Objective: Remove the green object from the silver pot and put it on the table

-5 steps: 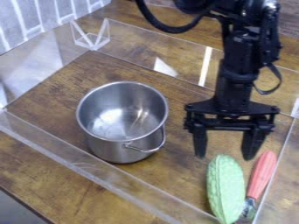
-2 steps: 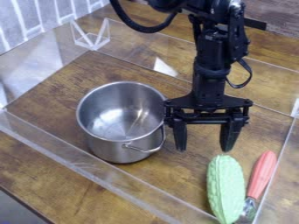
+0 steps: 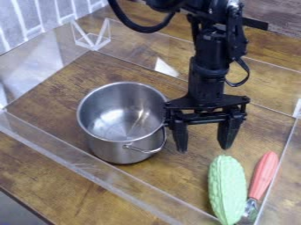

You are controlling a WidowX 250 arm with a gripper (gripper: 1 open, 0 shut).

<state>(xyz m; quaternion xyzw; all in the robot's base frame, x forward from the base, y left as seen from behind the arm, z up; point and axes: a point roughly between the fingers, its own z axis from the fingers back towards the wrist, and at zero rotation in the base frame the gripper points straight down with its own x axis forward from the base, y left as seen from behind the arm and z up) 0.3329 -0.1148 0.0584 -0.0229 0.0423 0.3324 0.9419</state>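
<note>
The green object (image 3: 228, 190), a bumpy light green oblong, lies on the table (image 3: 70, 176) at the lower right, outside the pot. The silver pot (image 3: 122, 120) stands left of centre with nothing visible inside it. My gripper (image 3: 206, 134) hangs open just right of the pot and above the green object's upper end, fingers pointing down with nothing between them. The black arm rises from it toward the top of the view.
A red-handled spoon (image 3: 263, 180) lies right beside the green object. Clear acrylic walls (image 3: 106, 180) edge the table along the front and left. A small clear stand (image 3: 90, 37) sits at the back left.
The gripper has moved left from over the green object toward the pot, staying open. The green object and pot have not moved.
</note>
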